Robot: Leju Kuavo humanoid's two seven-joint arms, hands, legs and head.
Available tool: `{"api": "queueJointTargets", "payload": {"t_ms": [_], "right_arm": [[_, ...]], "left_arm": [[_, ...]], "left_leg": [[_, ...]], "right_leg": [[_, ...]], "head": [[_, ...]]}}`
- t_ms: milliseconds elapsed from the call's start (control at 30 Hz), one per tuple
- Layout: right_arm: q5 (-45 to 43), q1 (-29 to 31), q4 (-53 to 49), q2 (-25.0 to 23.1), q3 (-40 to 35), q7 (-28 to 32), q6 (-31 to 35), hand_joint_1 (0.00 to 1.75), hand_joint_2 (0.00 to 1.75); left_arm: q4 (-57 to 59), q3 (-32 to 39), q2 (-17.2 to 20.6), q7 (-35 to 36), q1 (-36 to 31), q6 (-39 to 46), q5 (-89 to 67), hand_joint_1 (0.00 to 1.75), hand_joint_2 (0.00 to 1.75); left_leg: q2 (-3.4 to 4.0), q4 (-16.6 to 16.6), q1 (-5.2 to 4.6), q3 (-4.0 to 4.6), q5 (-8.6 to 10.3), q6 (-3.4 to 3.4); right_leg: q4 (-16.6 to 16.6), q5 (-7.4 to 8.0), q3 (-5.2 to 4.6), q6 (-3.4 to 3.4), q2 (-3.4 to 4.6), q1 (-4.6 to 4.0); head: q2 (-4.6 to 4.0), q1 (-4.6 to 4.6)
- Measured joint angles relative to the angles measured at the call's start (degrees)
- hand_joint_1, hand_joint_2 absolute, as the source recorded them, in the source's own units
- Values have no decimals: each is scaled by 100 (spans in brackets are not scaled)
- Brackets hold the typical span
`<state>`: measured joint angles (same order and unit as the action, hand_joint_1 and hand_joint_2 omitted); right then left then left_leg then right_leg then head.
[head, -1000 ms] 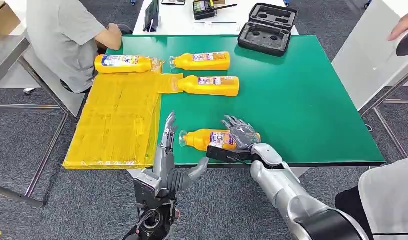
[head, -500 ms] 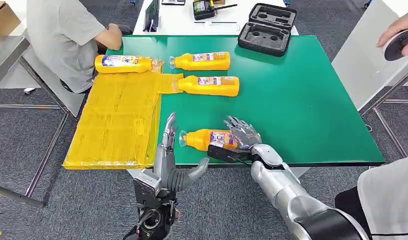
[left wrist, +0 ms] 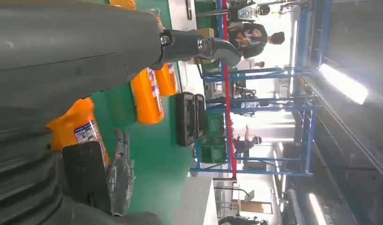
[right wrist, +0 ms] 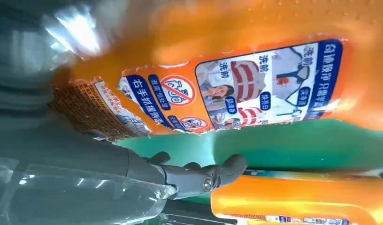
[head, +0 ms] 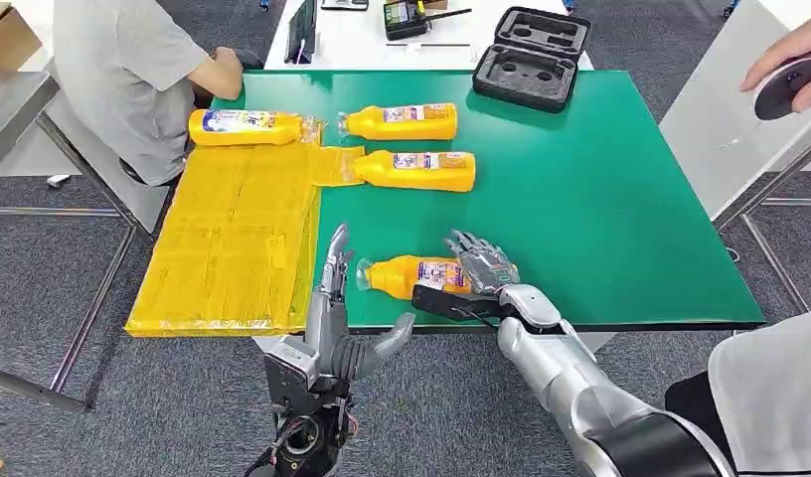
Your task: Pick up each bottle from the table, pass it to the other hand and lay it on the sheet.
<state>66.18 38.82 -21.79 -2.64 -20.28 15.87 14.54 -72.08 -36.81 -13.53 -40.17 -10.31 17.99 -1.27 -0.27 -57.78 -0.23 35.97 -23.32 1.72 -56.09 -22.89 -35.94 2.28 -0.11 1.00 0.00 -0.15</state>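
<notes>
- Nothing on the tabletop has shifted in the last second; the person's hand (head: 794,55) at the far right has moved further in a little with its dark round object (head: 791,87).
- Head view: right hand (head: 478,270) lies over the near-edge bottle (head: 413,276), fingers open, not grasping it; bottle lies flat on the green tabletop (head: 600,219), cap toward the sheet.
- Left hand (head: 334,318) stands released at the near edge beside the cap, fingers straight, thumb out, holding nothing.
- Yellow sheet (head: 233,238) covers the left edge; one bottle (head: 244,126) lies at its far end, two more (head: 400,121) (head: 415,170) just beside it on the green.
- Black case (head: 533,58) sits at the far edge.
- Left wrist view: orange bottle (left wrist: 78,129) under the right hand's dark fingers (left wrist: 119,173).
- Right wrist view: bottle label (right wrist: 236,84) close up against the hand; fingers (right wrist: 199,176) beneath.
</notes>
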Motion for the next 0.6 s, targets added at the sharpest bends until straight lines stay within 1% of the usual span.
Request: {"api": "queueJointTargets", "payload": {"t_ms": [33,333,367,400,433,467,600], "right_arm": [[0,0,0,0,0,-2,0,0,0],[153,0,4,2,0,-133,-61,0,0],[162,0,4,9,0,-151,-74,0,175],[177,0,7,20,0,-157,-85,70,175],[199,0,7,26,0,-168,-109,169,175],[201,0,9,33,0,-175,-163,175,175],[155,54,15,68,2,-135,-442,175,175]], "left_arm": [[0,0,0,0,0,0,0,0,175],[0,-9,0,0,0,-55,-44,0,175],[0,-11,0,0,0,-70,-48,0,175],[0,-13,0,0,-1,-94,-52,0,175],[0,-13,0,0,-1,-111,-52,0,175],[0,-13,0,0,-1,-125,-55,0,175],[0,-11,-2,0,-2,-168,-63,0,175]], "left_leg": [[0,0,0,0,0,0],[0,0,0,-1,0,0],[0,0,0,-1,0,0],[0,0,0,-1,0,0],[0,0,0,-1,0,0],[0,0,0,-1,0,0],[0,0,0,-6,0,0]], "right_leg": [[0,0,0,0,0,0],[0,0,1,0,0,0],[0,0,1,0,0,0],[0,0,1,0,0,0],[0,0,1,0,0,0],[1,0,1,0,0,0],[1,0,5,0,0,0]], "head": [[0,0],[0,0],[0,0],[0,0],[0,0],[0,0],[0,2]]}}
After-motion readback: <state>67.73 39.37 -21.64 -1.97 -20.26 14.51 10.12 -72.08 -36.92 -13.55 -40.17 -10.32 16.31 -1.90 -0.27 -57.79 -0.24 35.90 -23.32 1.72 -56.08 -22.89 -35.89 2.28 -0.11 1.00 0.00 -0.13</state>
